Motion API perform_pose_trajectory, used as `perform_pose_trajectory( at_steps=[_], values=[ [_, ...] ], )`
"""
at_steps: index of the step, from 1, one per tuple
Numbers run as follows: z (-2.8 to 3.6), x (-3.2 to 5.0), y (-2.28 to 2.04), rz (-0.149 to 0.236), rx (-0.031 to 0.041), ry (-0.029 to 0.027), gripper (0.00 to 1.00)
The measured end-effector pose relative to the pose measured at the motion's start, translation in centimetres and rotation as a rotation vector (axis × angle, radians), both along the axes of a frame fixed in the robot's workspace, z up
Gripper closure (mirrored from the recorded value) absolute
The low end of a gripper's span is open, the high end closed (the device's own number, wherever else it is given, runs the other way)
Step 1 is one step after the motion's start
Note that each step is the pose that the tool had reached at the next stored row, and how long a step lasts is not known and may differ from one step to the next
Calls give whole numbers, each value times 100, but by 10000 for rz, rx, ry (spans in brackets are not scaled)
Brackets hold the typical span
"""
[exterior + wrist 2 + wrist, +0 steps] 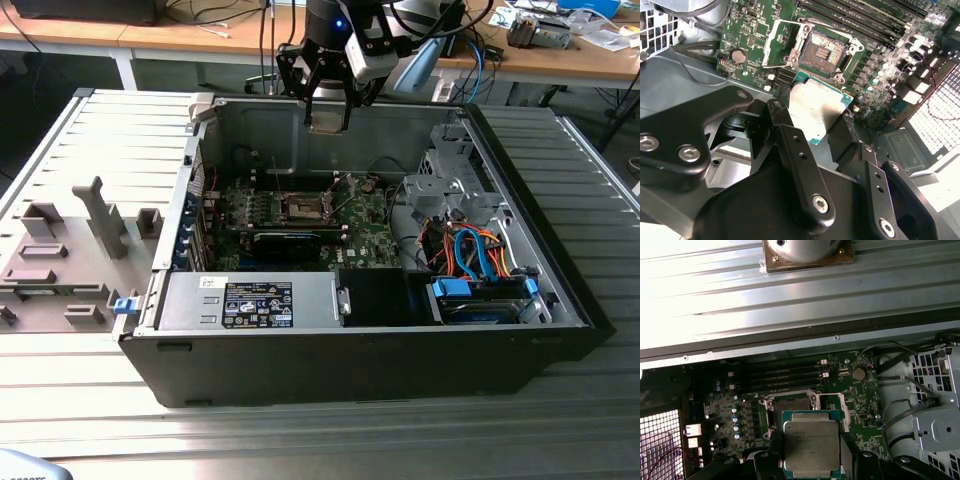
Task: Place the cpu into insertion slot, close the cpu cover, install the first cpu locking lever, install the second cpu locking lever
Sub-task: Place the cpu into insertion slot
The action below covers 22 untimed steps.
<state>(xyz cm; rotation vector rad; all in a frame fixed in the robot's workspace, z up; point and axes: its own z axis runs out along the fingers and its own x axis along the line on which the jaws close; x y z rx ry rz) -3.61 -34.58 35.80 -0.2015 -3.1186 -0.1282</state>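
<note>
My gripper [328, 112] hangs above the open computer case, near its back wall, shut on the cpu [328, 120]. In both wrist views the cpu [817, 107] [811, 447] is a pale silvery square chip with a green rim, clamped between two black fingers [790, 145]. The insertion slot [303, 207] [822, 50] lies below on the green board, its dark centre bare. It sits partly behind the chip in the first wrist view [792, 406]. The cpu cover [772, 42] [836, 405] is swung open beside the slot.
A power supply [255, 300] with a label fills the case's front. A silver drive cage [450, 180] and orange and blue cables [480, 255] sit at the exterior view's right. A black card [285, 240] stands near the slot. Grey fixtures [60, 260] lie outside the case.
</note>
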Motion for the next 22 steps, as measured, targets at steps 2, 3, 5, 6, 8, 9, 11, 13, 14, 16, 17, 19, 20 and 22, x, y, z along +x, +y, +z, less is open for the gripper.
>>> perform_pose_trajectory(
  at_steps=[2, 3, 5, 6, 8, 9, 11, 13, 14, 16, 17, 19, 20, 22],
  values=[
    [0, 0, 0, -17, 0, 0, 46],
    [0, 0, 0, -28, 0, 0, 46],
    [0, 0, 0, -42, 0, 0, 46],
    [0, 0, 0, -49, 0, 0, 46],
    [0, 0, 0, -65, 0, 0, 46],
    [0, 0, 0, -75, 0, 0, 46],
    [0, 0, 0, -91, 0, 0, 46],
    [0, 0, 0, -108, 0, 0, 46],
    [0, 0, 0, -116, 0, 0, 46],
    [0, 0, 0, -131, 0, 1, 46],
    [0, 0, 0, -137, 0, 0, 46],
    [0, 0, 0, -154, 0, 0, 46],
    [0, 0, 0, -159, 0, 0, 46],
    [0, 0, 0, -180, 0, 0, 46]
  ],
)
